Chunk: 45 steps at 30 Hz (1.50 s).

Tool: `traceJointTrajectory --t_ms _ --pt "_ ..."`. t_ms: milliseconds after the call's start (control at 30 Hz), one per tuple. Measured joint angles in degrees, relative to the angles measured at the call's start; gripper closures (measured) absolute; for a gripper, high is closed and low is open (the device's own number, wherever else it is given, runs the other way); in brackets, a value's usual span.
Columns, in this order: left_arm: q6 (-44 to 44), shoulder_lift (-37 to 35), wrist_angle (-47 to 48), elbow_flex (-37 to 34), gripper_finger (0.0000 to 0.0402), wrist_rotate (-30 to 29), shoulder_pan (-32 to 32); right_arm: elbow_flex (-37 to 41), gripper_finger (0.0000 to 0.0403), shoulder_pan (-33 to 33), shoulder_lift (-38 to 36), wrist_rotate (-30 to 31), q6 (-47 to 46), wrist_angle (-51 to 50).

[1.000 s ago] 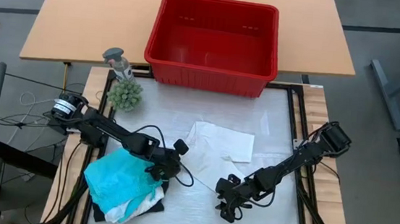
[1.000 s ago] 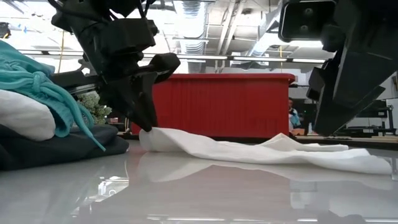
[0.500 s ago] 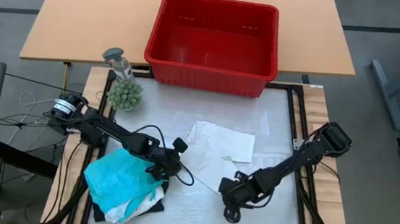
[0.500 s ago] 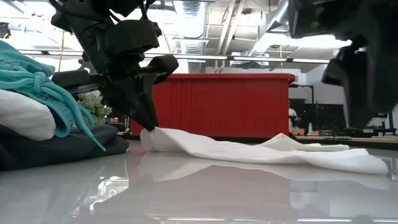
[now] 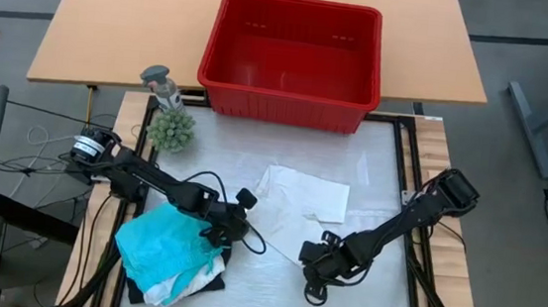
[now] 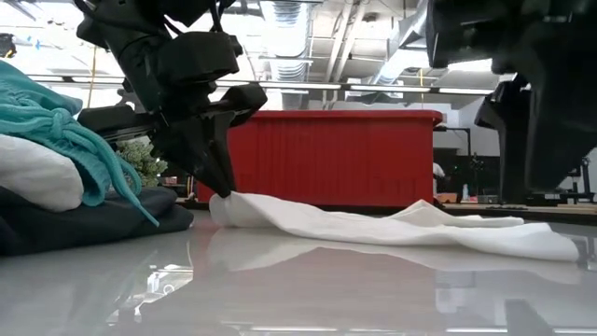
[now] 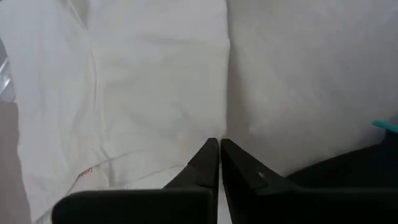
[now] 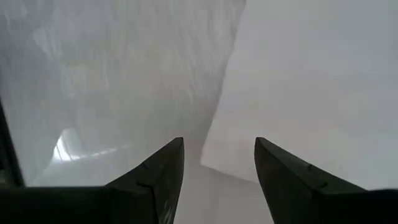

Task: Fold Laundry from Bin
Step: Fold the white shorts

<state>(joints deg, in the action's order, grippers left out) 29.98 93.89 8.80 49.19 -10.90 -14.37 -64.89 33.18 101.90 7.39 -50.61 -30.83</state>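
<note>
A white garment (image 5: 302, 198) is spread flat just in front of the red bin (image 5: 292, 58). Its near-left edge is pinched by the left gripper (image 5: 247, 200); the right gripper (image 5: 314, 276) is held apart beside its near-right corner

The work table (image 5: 376, 182) carried a pale glossy mat, with a second, tan table (image 5: 126, 21) butted against its far edge. Directly on the mat lay a white garment (image 5: 302, 198) spread flat near the centre, a stack of laundry (image 5: 168, 256) at the near left with black cloth lowest, white above and teal on top, and a small green plant (image 5: 172, 131) at the far left. The red bin (image 5: 288, 103) stood at the far side, straddling the join between the two tables.
</note>
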Motion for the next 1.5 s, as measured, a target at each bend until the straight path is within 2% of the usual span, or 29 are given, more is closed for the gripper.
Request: traceJointTrajectory --t_ms 233,500,633,867,900,1033,1200,1500 --pt "0.1 0.0 0.7 0.0 0.0401 0.1 0.9 -1.0 0.0182 0.2 4.3 -2.2 0.5 -0.3" --pt "0.2 0.0 0.7 0.0 0.0401 1.3 1.0 -1.2 0.0203 -0.7 5.1 -0.2 -0.5 -0.4" --pt "0.2 0.0 0.7 0.0 0.0401 1.4 1.0 -1.1 0.0249 -1.2 5.2 0.2 -0.6 -0.6" --pt "0.8 0.0 0.8 0.0 0.0401 1.5 1.0 -1.1 0.0375 -1.5 5.2 -2.1 -1.3 -1.5" --pt "0.8 0.0 0.8 0.0 0.0401 1.5 1.0 -1.1 0.0384 -1.5 5.2 -2.9 -1.5 -1.6" --pt "0.8 -0.1 0.8 0.0 0.0401 0.7 1.0 -2.4 0.0386 -1.5 5.1 -4.7 -2.5 -3.0" --pt "-0.3 -0.6 3.8 2.5 0.0401 0.6 1.0 -8.6 0.0386 -1.4 4.9 -5.4 -0.5 -7.0" --pt "-2.3 -0.5 15.9 9.7 0.0401 8.9 4.4 -14.1 0.0386 -1.4 4.1 -6.3 -3.0 -17.2"
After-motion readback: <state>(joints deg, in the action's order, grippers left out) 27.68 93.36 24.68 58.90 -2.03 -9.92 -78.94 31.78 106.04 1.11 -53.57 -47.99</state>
